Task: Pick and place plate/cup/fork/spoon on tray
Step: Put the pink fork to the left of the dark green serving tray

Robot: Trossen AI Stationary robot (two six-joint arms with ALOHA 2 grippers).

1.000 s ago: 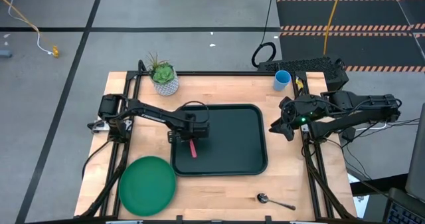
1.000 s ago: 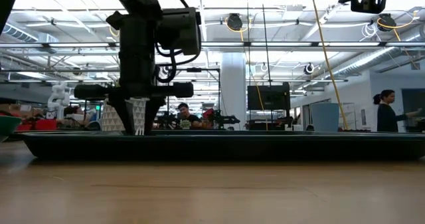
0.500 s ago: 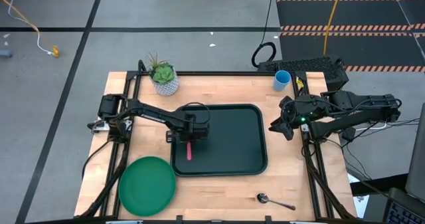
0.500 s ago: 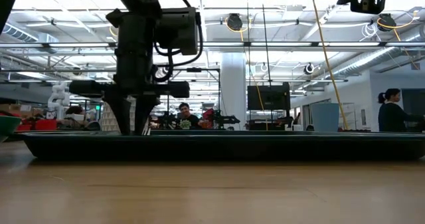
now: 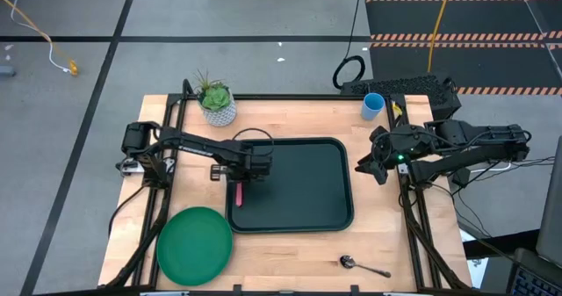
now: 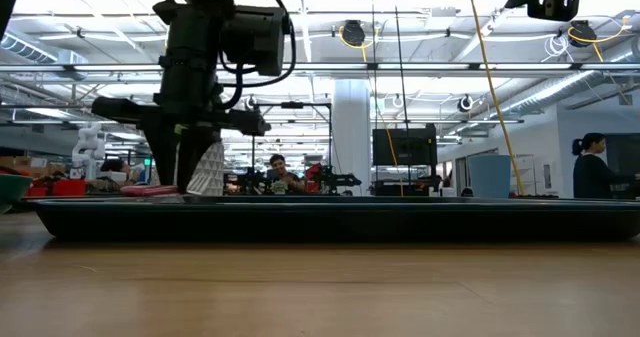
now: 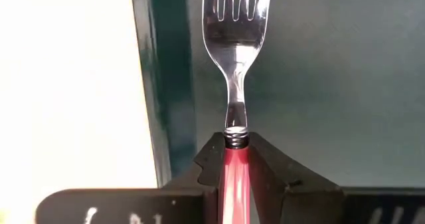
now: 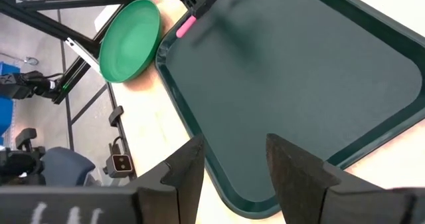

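Pink-handled fork [image 7: 235, 84] beside tray [image 7: 166, 117] rim, seemingly.

Left claw [image 6: 190, 177] above the tray's [image 6: 330, 220] left end, pink fork handle [image 6: 150, 190] at its tips

Quick headcount on the table: one tray [image 5: 303, 186], one plate [image 5: 194, 244], one cup [image 5: 373, 105], one fork [image 5: 239, 193], one spoon [image 5: 363, 265], and one plant pot [image 5: 217, 105]. Two arms, so two grippers, left [image 5: 238, 175] and right [image 5: 366, 168]. That's everything I can count on it.
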